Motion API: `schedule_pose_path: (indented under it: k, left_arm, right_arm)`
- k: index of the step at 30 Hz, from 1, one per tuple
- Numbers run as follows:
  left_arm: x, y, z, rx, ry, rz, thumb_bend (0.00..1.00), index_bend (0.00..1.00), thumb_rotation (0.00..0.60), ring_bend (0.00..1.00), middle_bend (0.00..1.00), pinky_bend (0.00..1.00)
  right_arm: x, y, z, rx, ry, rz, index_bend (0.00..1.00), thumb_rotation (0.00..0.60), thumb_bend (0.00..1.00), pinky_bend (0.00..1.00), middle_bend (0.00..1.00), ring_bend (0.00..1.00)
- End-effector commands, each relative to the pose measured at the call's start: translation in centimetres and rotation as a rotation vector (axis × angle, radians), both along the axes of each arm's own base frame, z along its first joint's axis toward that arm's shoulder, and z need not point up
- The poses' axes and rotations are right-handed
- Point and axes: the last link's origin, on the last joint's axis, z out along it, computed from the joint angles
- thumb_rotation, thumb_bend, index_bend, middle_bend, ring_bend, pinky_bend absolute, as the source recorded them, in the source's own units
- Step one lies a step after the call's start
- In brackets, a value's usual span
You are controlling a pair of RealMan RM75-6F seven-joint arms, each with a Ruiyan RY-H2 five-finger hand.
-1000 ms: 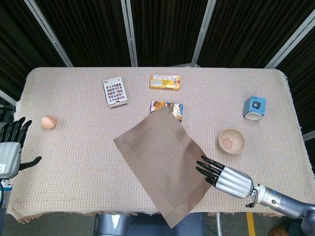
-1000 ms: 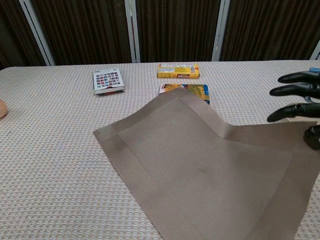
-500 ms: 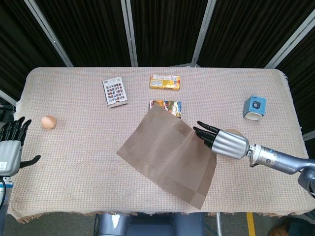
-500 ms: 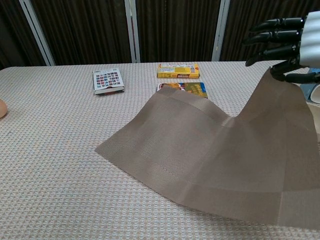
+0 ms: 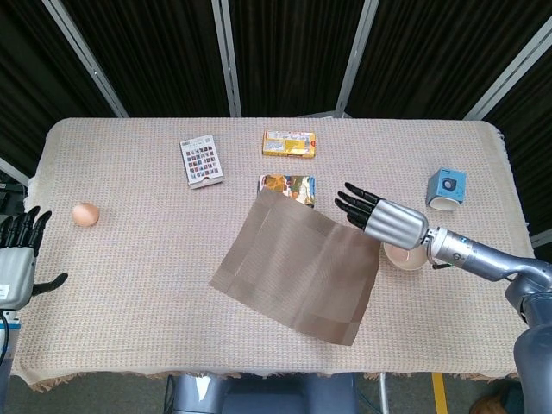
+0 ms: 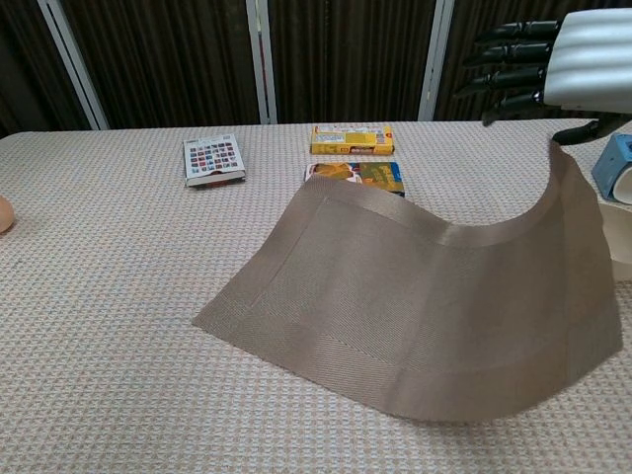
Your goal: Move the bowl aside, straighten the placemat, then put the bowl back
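A bench [image 5: 129, 285] covered in a beige woven cloth is seen from above and from chest height. Nearest the robot lies the brown placemat [image 5: 297, 269], skewed so that its long axis runs diagonally across the bench rather than parallel to the near edge. Its right edge is lifted off the surface and held up by the right hand [image 5: 384, 222]; in the chest view the mat is seen curving upward to a pinch beneath that hand, while the other fingers [image 6: 509, 59] are spread and pointed leftward. The bowl [image 5: 405, 257] is set just to the right of the mat, partly hidden under the right wrist, so the right hand is far the nearer to both. The left hand [image 5: 17, 263] is kept at the far left edge, well apart from the mat, fingers apart and nothing held. Beyond the mat, a colourful packet [image 5: 288, 187] is partly overlapped by the mat's far corner. Farther back a yellow box [image 5: 289, 142], a patterned card box [image 5: 201, 160], an egg [image 5: 85, 214] and a blue cup [image 5: 447, 189] are found.
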Motion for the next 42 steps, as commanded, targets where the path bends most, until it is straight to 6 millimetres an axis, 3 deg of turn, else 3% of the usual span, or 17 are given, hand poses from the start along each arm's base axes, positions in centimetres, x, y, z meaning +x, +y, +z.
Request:
schedule_pose_path:
  k: [1, 7, 12, 16, 26, 33, 42]
  left_arm:
    - [0.2, -0.1, -0.1, -0.009, -0.001, -0.011, 0.0, 0.0, 0.6, 0.0, 0.0, 0.0]
    - [0.8, 0.0, -1.2, -0.074, 0.007, -0.064, 0.0, 0.0, 0.6, 0.0, 0.0, 0.0]
    - [1.7, 1.0, -2.9, -0.17, 0.018, -0.146, 0.0, 0.0, 0.6, 0.0, 0.0, 0.0]
    - [3.6, 3.0, -5.7, -0.296, 0.027, -0.285, 0.0, 0.05, 0.6, 0.0, 0.0, 0.0]
    - [7.3, 7.3, -13.0, -0.486, 0.036, -0.496, 0.03, 0.21, 0.6, 0.0, 0.0, 0.0]
    - [8.4, 8.4, -17.3, -0.549, 0.026, -0.54, 0.11, 0.26, 0.6, 0.0, 0.0, 0.0]
    - [8.1, 8.3, -20.2, -0.603, 0.043, -0.578, 0.18, 0.28, 0.6, 0.0, 0.0, 0.0]
  right_arm:
    - [-0.8, 0.0, 1.5, -0.101, -0.12, -0.065, 0.0, 0.6, 0.0, 0.0, 0.0, 0.0]
    - [-3.4, 2.6, 4.5, -0.184, -0.371, -0.235, 0.0, 0.6, 0.0, 0.0, 0.0, 0.0]
    - [-5.3, 6.4, 5.8, -0.145, -0.585, -0.451, 0.0, 0.6, 0.0, 0.0, 0.0, 0.0]
    - [-5.8, 10.7, 6.7, -0.126, -0.71, -0.628, 0.0, 0.6, 0.0, 0.0, 0.0, 0.0]
    - [-6.7, 17.6, 4.9, -0.095, -0.851, -0.906, 0.0, 0.6, 0.0, 0.0, 0.0, 0.0]
    - [-7.5, 19.4, 3.0, -0.078, -0.912, -1.01, 0.0, 0.6, 0.0, 0.0, 0.0, 0.0]
    - [-8.5, 19.6, 2.7, -0.091, -0.908, -1.046, 0.0, 0.6, 0.0, 0.0, 0.0, 0.0]
